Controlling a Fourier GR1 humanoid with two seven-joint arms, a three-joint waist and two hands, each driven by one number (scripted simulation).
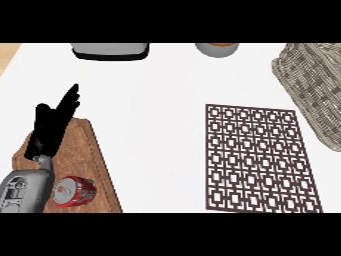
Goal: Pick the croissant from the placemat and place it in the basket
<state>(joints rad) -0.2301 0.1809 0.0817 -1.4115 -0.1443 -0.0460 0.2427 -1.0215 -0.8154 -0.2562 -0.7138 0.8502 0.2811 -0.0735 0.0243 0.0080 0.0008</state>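
Left hand (53,127), fingers straight and holding nothing, is over the upper end of the wooden board. No croissant shows on the placemat (258,160), so the basket (320,95) could end up unfilled.

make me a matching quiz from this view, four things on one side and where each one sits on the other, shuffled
Things:
1. red can
2. placemat
3. basket
4. left robot hand

Places:
a. at the view's far right edge
b. on the wooden board, near its lower end
c. over the board's upper end, fingers straight
d. flat on the counter, between board and basket

Pairs: 1-b, 2-d, 3-a, 4-c
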